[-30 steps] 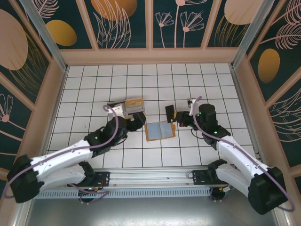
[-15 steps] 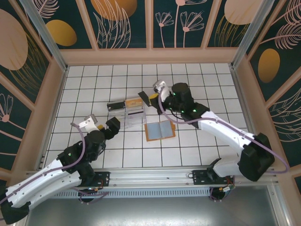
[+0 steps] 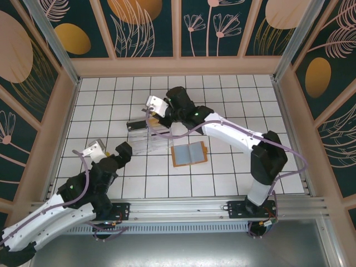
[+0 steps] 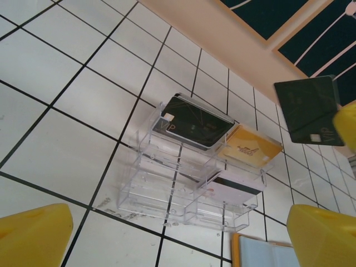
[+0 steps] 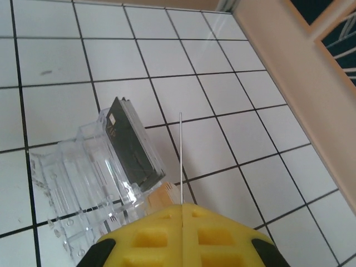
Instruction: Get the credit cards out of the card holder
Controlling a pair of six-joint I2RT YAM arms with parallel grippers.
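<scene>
a white tiled floor [image 3: 233, 94] with black grid lines is spreading across the enclosure. dark teal wall panels [image 3: 150, 28] with pale leaves and orange ovals are standing around it in tan wooden framing [image 3: 178, 67]. a metal rail [image 3: 183, 207] is running along the near edge under even light.

**Clear plastic, smooth cards, white tile**

The tray [image 4: 183, 183] is seen as clear, glossy moulded plastic. The black card [image 4: 194, 119] in it carries a slight sheen; the held credit card [image 4: 308, 110] is shown dark and smooth. The card holder [image 3: 189, 154] is edged in orange-brown, leather-like material. The table [image 4: 55, 161] is faced with smooth white tile. The pads [image 4: 33, 233] of the left gripper [image 4: 178, 239] look matt yellow.
</scene>
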